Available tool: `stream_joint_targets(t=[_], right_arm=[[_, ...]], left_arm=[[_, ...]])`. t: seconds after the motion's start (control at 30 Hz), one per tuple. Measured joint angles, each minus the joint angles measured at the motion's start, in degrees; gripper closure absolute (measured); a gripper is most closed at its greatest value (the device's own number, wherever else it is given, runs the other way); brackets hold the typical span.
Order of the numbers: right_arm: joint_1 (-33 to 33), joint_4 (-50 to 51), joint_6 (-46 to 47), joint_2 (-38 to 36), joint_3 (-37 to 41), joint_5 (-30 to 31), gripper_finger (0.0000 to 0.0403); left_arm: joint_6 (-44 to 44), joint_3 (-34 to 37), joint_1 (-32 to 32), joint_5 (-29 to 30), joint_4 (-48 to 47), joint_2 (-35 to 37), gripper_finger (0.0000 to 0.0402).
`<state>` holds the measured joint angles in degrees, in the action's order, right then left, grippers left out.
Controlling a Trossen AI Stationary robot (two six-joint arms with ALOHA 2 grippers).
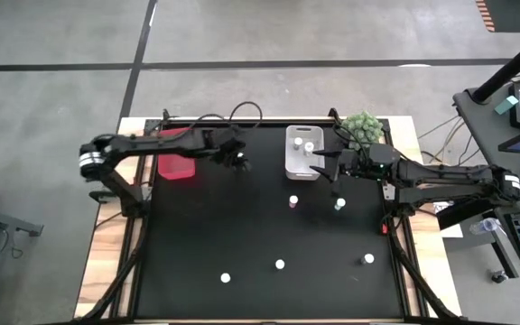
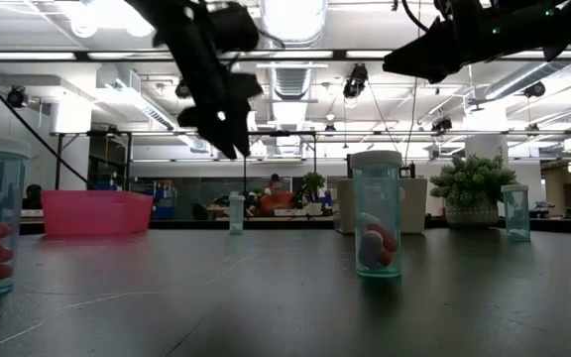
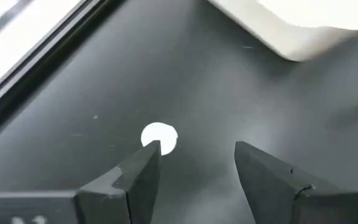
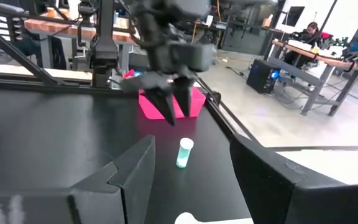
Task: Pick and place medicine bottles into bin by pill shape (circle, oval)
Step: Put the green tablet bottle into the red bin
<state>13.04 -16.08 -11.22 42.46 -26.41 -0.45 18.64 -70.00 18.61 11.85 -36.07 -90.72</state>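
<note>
My left gripper [image 3: 197, 149] hangs open, slanting down over a small green medicine bottle [image 4: 184, 152] with a white cap [image 3: 160, 137]. The bottle stands upright on the black table between the pink bin [image 1: 174, 155] and the white bin [image 1: 302, 152]. The fingertips are above the cap and touch nothing. My right gripper [image 1: 325, 167] is open and held level above the table beside the white bin, holding nothing. Other bottles stand on the table: a pinkish one [image 1: 293, 200], a green one [image 1: 339, 205] and three near the front edge [image 1: 280, 264].
The white bin holds a few bottles [image 1: 309, 146]. A green spiky plant ball [image 1: 364, 129] sits at the far right corner. In the low view a teal bottle with red pills [image 2: 378, 213] stands closest. Open table lies between the middle bottles and the front ones.
</note>
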Motion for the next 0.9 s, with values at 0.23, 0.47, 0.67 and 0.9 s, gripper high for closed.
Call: stream_joint_targets(t=[0.23,0.47,0.67,0.9], right_arm=[[0.00,0.01,-0.36,0.02,0.00,0.00,0.0202],[0.02,-0.02,-0.24,0.04,-0.01,0.52,0.0202],[0.02,-0.02,-0.33,0.04,-0.02,0.52,0.0202],[0.02,-0.02,-0.36,0.04,-0.02,0.52,0.0202]], left_arm=[[0.58,-4.61,3.58,-2.22,-3.07,-5.93,0.0212],[0.72,-5.07,5.78,-3.89,-3.06,-7.08,0.0212],[2.08,-5.05,6.80,-4.06,-2.86,-7.10,0.0212],[4.83,-4.73,6.49,-4.25,-2.42,-7.10,0.0212]])
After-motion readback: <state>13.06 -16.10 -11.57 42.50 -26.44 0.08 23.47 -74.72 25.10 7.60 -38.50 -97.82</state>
